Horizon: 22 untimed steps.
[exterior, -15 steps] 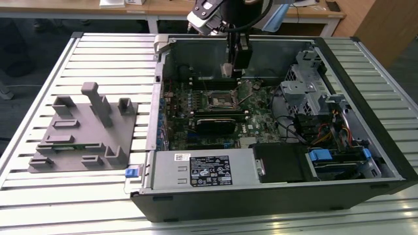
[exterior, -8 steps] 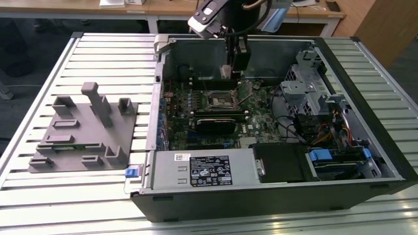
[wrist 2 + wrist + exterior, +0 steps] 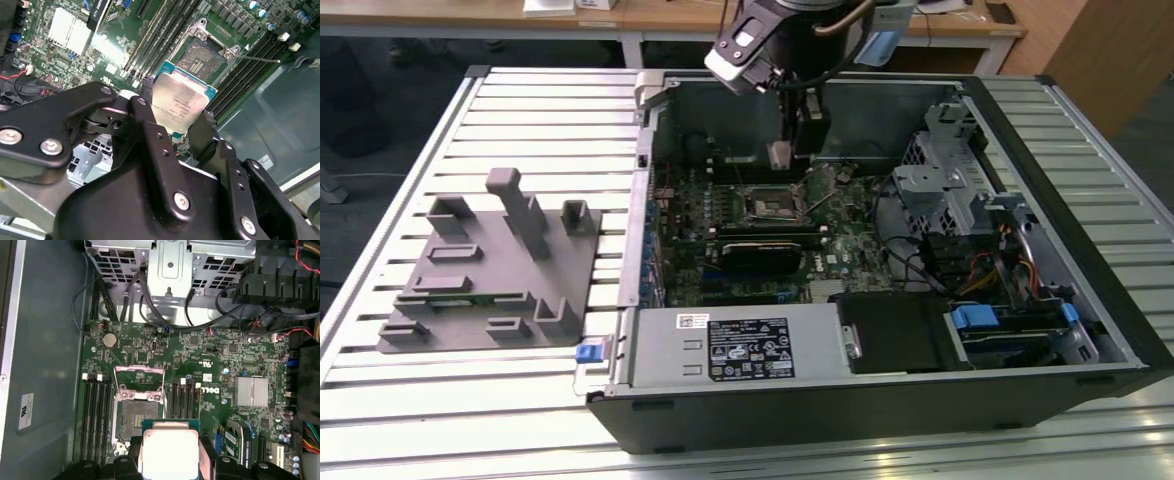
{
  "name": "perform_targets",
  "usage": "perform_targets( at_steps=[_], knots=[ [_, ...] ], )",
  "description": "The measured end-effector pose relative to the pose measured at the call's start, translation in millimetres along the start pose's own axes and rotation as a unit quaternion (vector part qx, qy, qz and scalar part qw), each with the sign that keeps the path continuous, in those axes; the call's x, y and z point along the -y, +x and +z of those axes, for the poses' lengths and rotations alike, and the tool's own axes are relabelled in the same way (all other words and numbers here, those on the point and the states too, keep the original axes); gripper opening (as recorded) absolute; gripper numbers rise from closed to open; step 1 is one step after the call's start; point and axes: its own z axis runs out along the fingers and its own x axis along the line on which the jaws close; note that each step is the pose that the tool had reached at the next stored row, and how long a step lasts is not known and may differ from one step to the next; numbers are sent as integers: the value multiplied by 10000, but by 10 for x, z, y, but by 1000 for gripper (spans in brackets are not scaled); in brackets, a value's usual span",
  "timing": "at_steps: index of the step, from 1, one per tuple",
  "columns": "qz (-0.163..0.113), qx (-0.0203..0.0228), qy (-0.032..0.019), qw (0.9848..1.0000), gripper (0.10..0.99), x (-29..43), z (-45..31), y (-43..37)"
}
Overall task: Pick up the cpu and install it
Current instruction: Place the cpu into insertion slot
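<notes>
Claw (image 3: 178, 106) tight around the cpu (image 3: 184, 100)

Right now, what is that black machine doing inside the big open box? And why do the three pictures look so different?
The black machine is a robot arm. At its end is a gripper, like two fingers, pinching a small silver square: the cpu, a computer's thinking chip. The big box is a computer case lying open on a slatted table. The green plate inside is its main board. The exterior view looks at everything from a camera off the arm. Both wrist views come from cameras riding on the arm, so they see the chip up close. The chip hangs above the board near the open socket, which has nothing in it. On the exterior view's left sits a grey holder with slots.
</notes>
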Motion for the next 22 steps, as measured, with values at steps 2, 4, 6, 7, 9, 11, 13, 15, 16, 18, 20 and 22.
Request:
perform_targets(
  at_steps=[2,4,6,7,9,11,13,15,16,18,20,22],
  knots=[
    [0,0,0,10000,533,1,21,0],
    [0,-1,0,10000,533,3,45,0],
    [0,-14,0,10000,533,5,69,0],
    [1,-18,1,10000,533,5,81,0],
    [2,-29,1,10000,533,7,106,1],
    [3,-40,0,10000,533,8,127,0],
    [3,-40,1,10000,533,10,160,11],
    [2,-41,0,10000,533,12,196,26],
    [3,-41,0,10000,533,12,215,37],
    [29,-39,0,10000,533,14,250,65],
    [65,-37,0,10000,533,15,288,100],
    [78,-36,2,10000,533,16,324,129]
  ],
)
